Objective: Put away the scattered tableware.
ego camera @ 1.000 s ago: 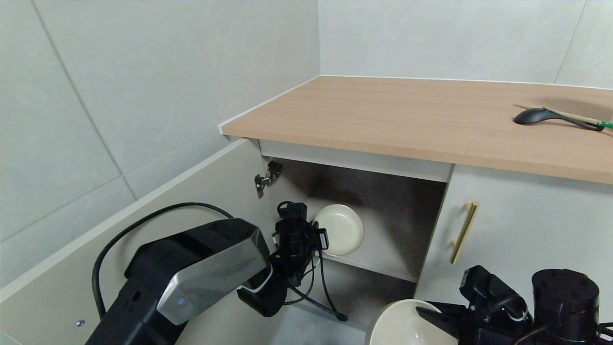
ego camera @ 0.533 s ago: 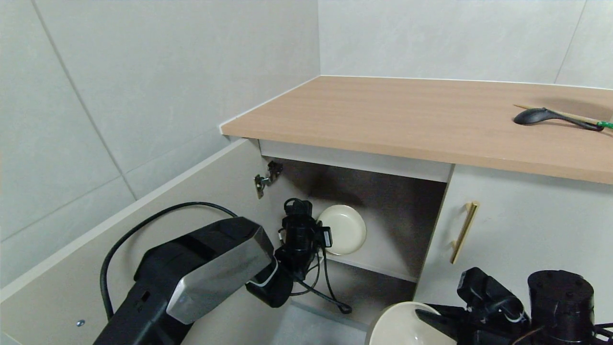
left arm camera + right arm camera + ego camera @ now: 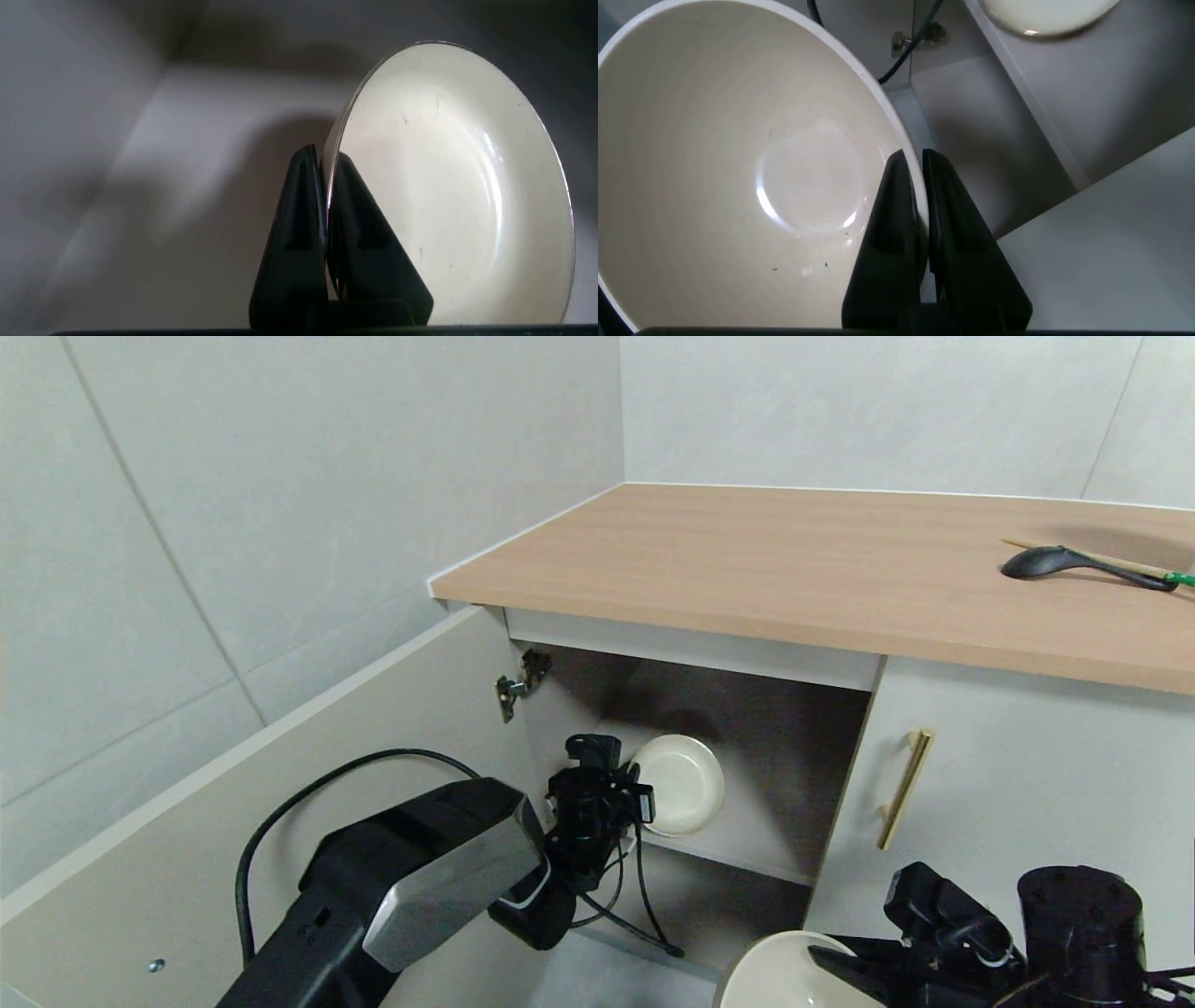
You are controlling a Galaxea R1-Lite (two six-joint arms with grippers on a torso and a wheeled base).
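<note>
Item one, plate (image 3: pixel 686 784) (image 3: pixel 448 177): cream, shallow, with a thin dark line at the rim. It is held on edge and nearly upright inside the upper compartment of the open cabinet, under the tabletop (image 3: pixel 794 560), above the shelf (image 3: pixel 738 840); contact with the shelf cannot be told. Left tool (image 3: pixel 627 791) (image 3: pixel 324 201): its two black fingers (image 3: pixel 304 219) are pressed onto the plate's rim, one on each face. Item two, bowl (image 3: pixel 784 975) (image 3: pixel 757 187): cream, deep, with a glossy inside. It is held low in front of the cabinet, outside it and below the closed door (image 3: pixel 1027 784). Right tool (image 3: pixel 831 957) (image 3: pixel 920 201): it pinches the bowl's rim, one finger inside the wall and one outside. In the right wrist view the plate shows beyond the bowl, well apart from it. Item three, spoon (image 3: pixel 1046 561): black, lying on the far right part of the tabletop with its bowl end toward the robot's left. Item four, wooden stick (image 3: pixel 1125 563) with a green end: it lies just behind the spoon and crosses its handle. Fixtures: the cabinet door (image 3: pixel 280 821) on the robot's left is swung wide open and hangs from a metal hinge (image 3: pixel 518 686); the closed door carries a brass bar handle (image 3: pixel 904 787), set upright. A black cable runs from the left arm down across the cabinet's lower compartment.
</note>
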